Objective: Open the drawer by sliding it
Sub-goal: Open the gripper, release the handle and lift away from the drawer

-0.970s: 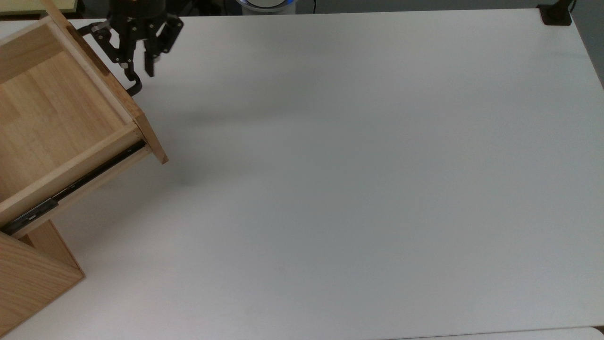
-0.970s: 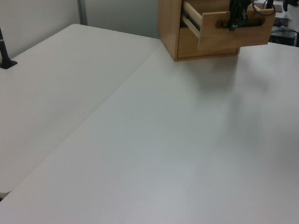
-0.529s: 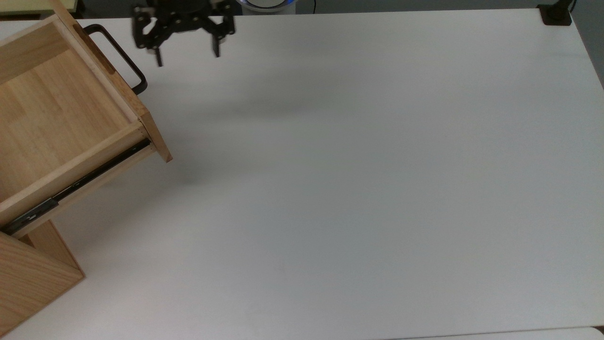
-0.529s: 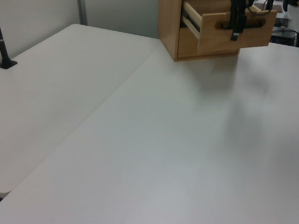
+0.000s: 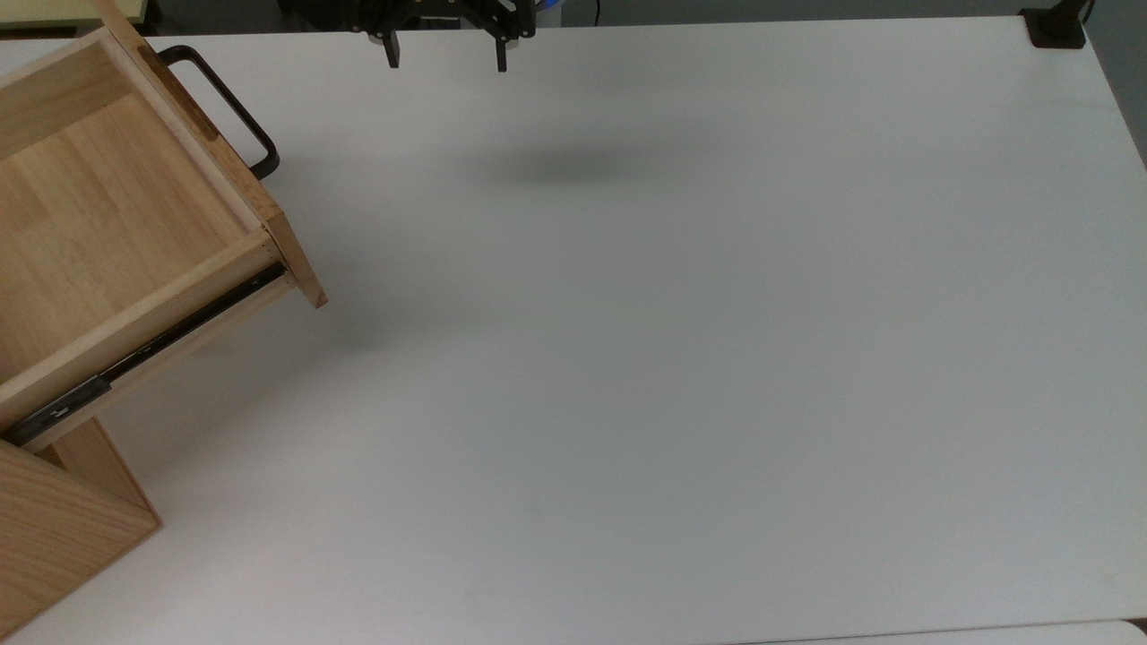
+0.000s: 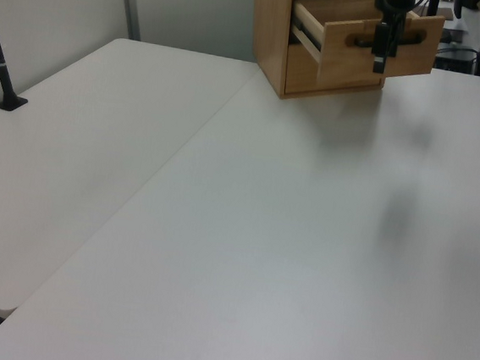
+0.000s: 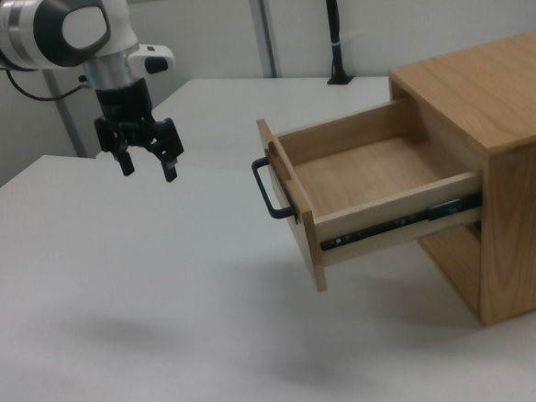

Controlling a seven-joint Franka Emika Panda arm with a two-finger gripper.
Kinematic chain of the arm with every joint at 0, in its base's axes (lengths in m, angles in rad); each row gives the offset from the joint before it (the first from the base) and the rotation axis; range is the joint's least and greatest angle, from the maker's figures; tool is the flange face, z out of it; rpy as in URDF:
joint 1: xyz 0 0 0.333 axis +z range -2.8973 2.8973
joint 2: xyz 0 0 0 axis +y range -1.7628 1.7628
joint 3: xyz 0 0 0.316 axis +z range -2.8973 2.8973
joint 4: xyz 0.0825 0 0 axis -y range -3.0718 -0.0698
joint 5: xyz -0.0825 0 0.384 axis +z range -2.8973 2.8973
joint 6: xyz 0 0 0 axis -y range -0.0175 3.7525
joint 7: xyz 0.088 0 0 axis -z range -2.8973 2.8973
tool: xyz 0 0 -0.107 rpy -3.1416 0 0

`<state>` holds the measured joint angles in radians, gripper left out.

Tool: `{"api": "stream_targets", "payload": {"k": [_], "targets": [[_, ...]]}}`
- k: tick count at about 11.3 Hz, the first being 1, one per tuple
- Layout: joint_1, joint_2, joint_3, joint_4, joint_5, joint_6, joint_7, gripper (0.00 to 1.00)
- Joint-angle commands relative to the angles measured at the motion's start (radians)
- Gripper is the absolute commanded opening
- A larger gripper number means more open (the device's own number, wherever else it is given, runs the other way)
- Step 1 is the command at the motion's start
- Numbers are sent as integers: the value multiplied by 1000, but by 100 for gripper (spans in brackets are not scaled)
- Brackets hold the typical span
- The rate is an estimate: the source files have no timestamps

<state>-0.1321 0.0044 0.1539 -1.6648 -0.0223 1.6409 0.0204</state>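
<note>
At the top view's upper edge, gripper (image 5: 445,54) with fingers spread and empty, pulled-out pine drawer (image 5: 116,224) well off toward the top view's left, in the left view drawer (image 6: 355,40) behind the gripper (image 6: 379,57), in the right view gripper (image 7: 146,165) hanging over the white table (image 7: 118,294), black bar handle (image 7: 269,190) toward the right view's right, cabinet (image 7: 494,148) beyond

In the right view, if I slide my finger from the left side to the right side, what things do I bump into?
The tool, open above the white table → the black handle → the pulled-out drawer → the wooden cabinet.
</note>
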Motion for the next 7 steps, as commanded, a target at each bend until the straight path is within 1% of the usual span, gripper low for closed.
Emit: {"api": "stream_targets", "payload": {"k": [1, 2, 3, 5, 6, 7], "targets": [[23, 15, -13, 8, 10, -52, 61, 100], [49, 16, -31, 23, 2, -64, 72, 100], [72, 16, -75, 36, 2, -87, 66, 100], [147, 17, -146, 42, 1, -98, 65, 100], [179, 17, -175, 42, 1, -99, 65, 100], [196, 19, -192, 42, 2, -98, 62, 100]]}}
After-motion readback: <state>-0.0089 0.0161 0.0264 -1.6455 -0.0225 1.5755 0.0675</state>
